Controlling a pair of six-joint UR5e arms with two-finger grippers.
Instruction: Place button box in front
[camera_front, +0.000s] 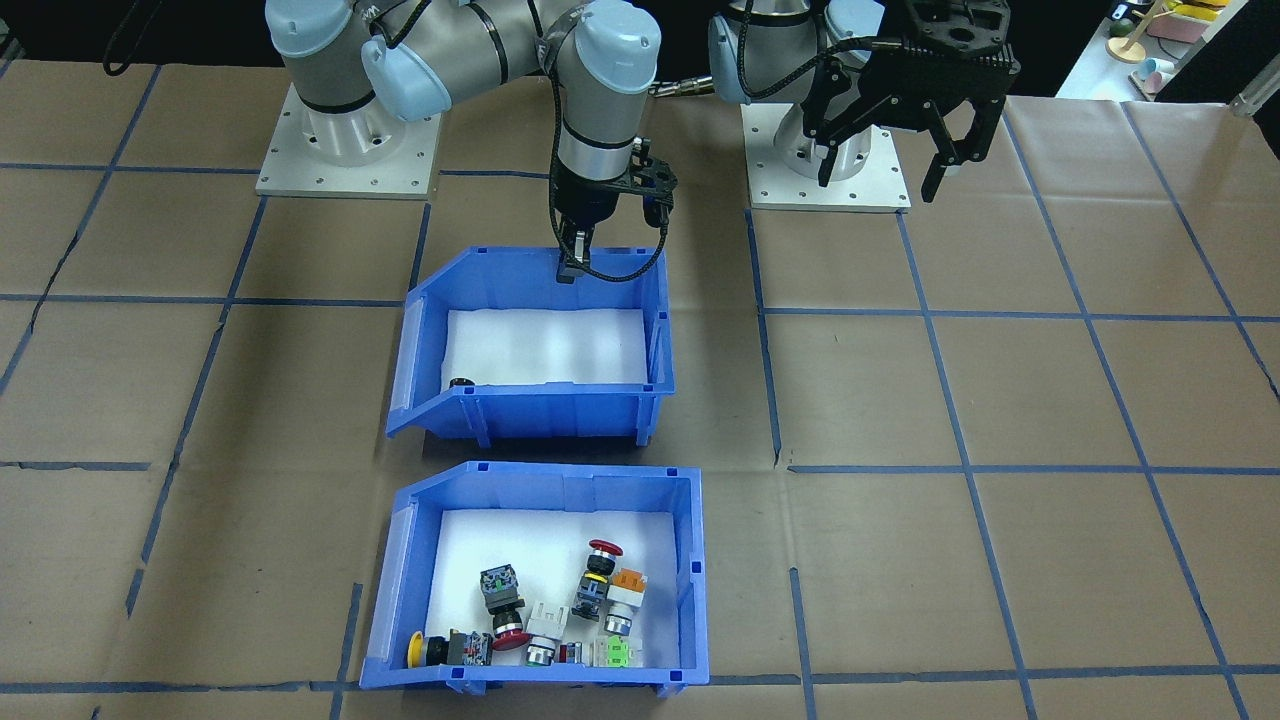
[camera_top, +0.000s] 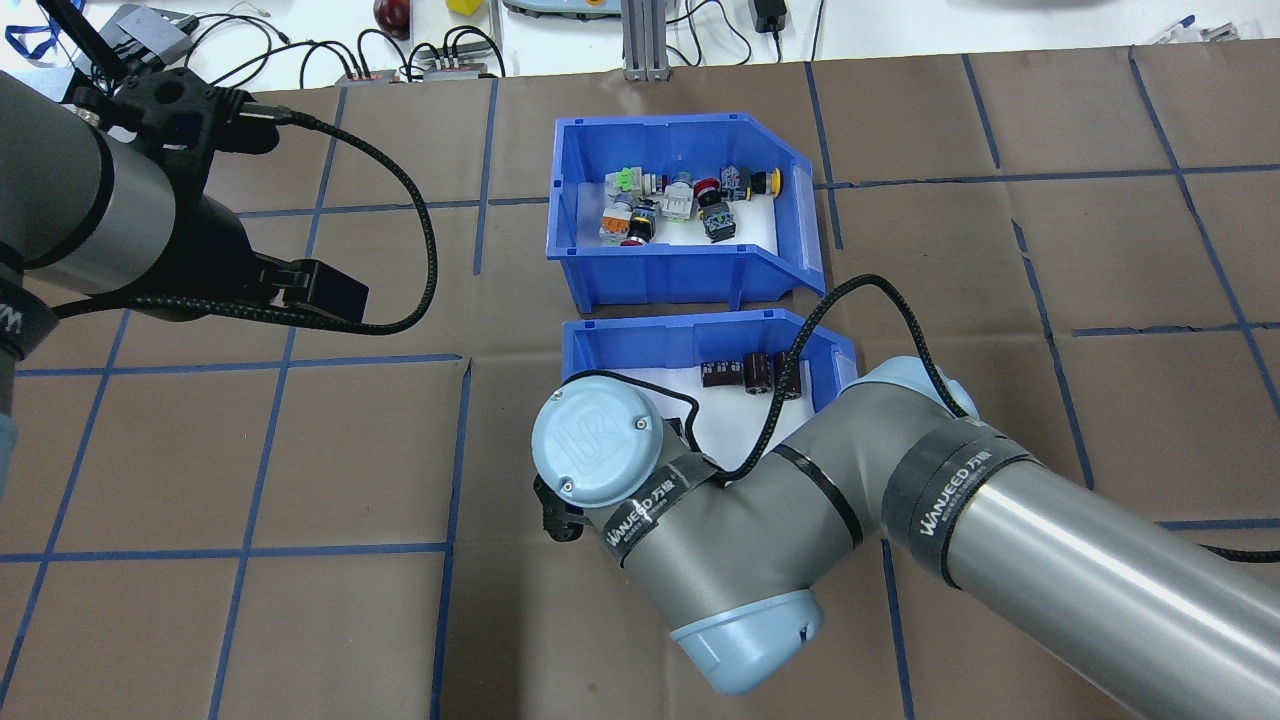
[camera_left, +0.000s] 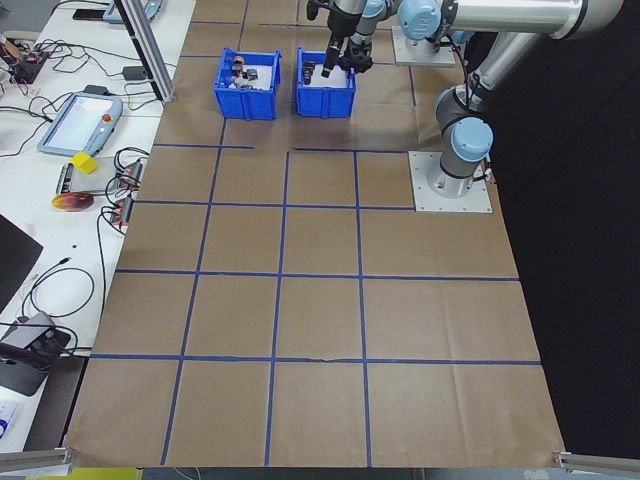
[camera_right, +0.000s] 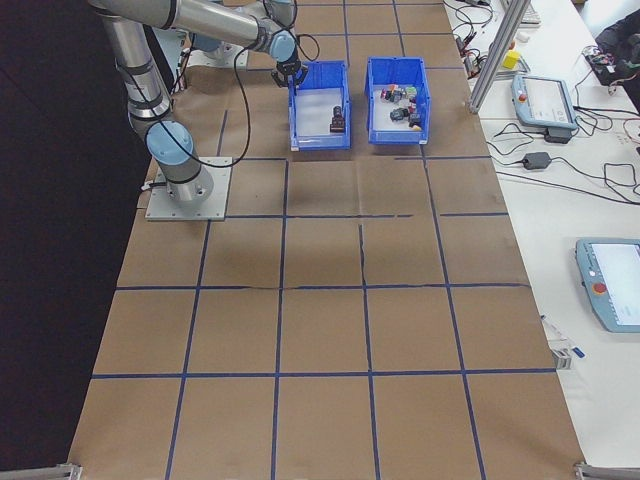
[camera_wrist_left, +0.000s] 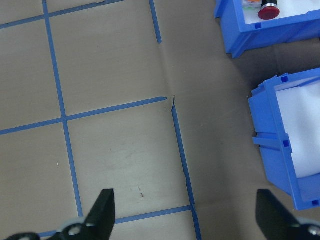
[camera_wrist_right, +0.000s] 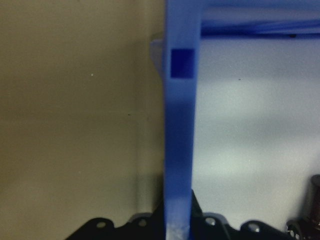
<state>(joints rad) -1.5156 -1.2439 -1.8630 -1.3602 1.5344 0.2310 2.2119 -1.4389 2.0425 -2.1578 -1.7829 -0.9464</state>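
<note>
The right tool (camera_front: 572, 262) sits on the robot-side wall of the blue bin with dark cylinders (camera_front: 535, 345). In the right wrist view that blue wall (camera_wrist_right: 179, 125) runs straight up the middle of the frame and into the tool's black body at the bottom, so the wall lies between the fingers; whether they press on it cannot be told. Inside this bin the white foam floor (camera_top: 735, 425) is mostly bare, and the dark cylinders (camera_top: 752, 373) stand in a short row near the wall away from the robot. The right arm (camera_top: 800, 520) bends over the bin from the robot's right side, its black cable looping above the bin's rim.

The left tool (camera_front: 890, 150) hangs off to the robot's left, well apart from both bins, above bare counter (camera_front: 1000, 400). Its fingers (camera_wrist_left: 103, 210) are spread wide, with only brown paper and blue tape lines between them in the left wrist view.

Beyond the cylinder bin, on the side away from the robot, stands the button box (camera_front: 545, 580), just beside the first bin with a narrow strip of counter between them. Its push-button switches (camera_front: 545, 620) lie scattered on the white foam, crowded toward the wall farthest from the robot, with red, yellow, green and orange parts showing. Neither tool touches this box.
</note>
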